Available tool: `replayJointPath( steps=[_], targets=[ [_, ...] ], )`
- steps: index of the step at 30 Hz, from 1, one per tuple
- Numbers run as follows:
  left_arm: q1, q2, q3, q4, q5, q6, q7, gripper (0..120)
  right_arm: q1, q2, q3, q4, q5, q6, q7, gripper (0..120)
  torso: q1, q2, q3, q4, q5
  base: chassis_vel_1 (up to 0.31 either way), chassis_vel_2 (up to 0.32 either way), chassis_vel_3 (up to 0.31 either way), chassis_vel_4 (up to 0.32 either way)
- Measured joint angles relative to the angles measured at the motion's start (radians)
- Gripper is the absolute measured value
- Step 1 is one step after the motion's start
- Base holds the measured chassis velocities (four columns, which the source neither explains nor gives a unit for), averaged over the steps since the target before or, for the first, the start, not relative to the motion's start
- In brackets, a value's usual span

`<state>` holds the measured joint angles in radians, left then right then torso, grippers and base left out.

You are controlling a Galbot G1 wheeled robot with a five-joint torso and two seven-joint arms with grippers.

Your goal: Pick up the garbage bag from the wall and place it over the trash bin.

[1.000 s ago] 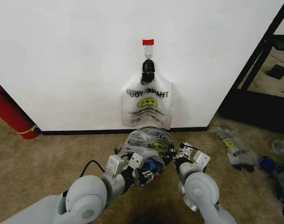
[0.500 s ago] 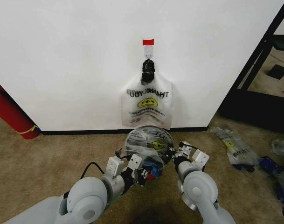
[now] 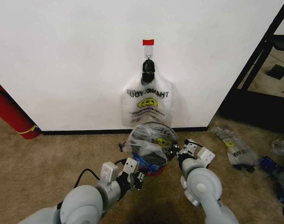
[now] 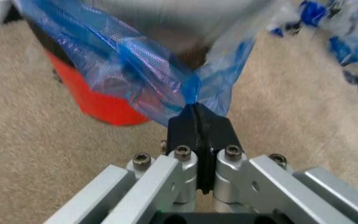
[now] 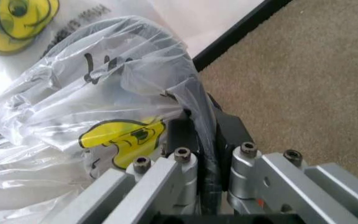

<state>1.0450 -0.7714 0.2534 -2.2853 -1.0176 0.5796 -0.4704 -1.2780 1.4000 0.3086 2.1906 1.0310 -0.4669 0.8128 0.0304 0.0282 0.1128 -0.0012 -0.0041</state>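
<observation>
The garbage bag [image 3: 151, 140], see-through with a blue patch and a yellow smiley, is draped over the round black trash bin, whose red bottom rim [image 3: 154, 171] shows on the carpet in front of the wall [image 3: 76, 60]. My left gripper [image 3: 141, 177] is shut on the bag's blue lower edge [image 4: 166, 74], close to the bin's red base [image 4: 98, 100]. My right gripper [image 3: 179, 150] is shut on the bag's clear side [image 5: 104, 102], with plastic pinched between its black fingers [image 5: 177, 133].
A whitish "THANK YOU" smiley bag [image 3: 148, 107] hangs from a dark hook [image 3: 148, 68] under red tape [image 3: 148, 42]. A red fire extinguisher [image 3: 9, 112] leans at the left. Flat bags [image 3: 235, 147] litter the carpet to the right, near a black frame [image 3: 253, 70].
The right gripper has shifted slightly right with the bag. The left gripper has dropped lower and nearer to me, the bag sits higher, and the bin's red base now shows.
</observation>
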Motion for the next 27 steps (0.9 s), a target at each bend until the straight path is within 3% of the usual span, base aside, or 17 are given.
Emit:
replayJointPath(
  steps=[4,16,23,27],
  targets=[
    [-0.008,-0.033,0.034,0.089,0.063,-0.019,0.016,0,-0.016,-0.004,0.013,0.023,0.014,0.000,0.004,1,0.000,0.000,0.000,0.0004,0.0002,0.000,0.000,0.000,0.000],
    [-0.016,-0.110,0.080,0.226,0.127,-0.051,0.027,0,-0.053,-0.004,0.033,0.067,0.040,-0.002,0.005,1,0.000,0.000,0.000,0.0003,0.0002,0.000,0.000,0.000,0.000],
    [-0.011,-0.121,0.077,0.245,0.144,-0.067,0.030,0,-0.060,0.009,0.025,0.069,0.032,-0.002,0.002,1,0.000,0.000,0.000,0.0003,0.0001,0.000,0.000,0.000,0.000],
    [0.007,-0.097,0.055,0.211,0.145,-0.058,0.035,0,-0.056,0.009,0.033,0.048,0.023,0.000,-0.008,1,0.000,0.000,0.000,0.0007,0.0002,0.000,0.000,0.000,0.000]
  ],
)
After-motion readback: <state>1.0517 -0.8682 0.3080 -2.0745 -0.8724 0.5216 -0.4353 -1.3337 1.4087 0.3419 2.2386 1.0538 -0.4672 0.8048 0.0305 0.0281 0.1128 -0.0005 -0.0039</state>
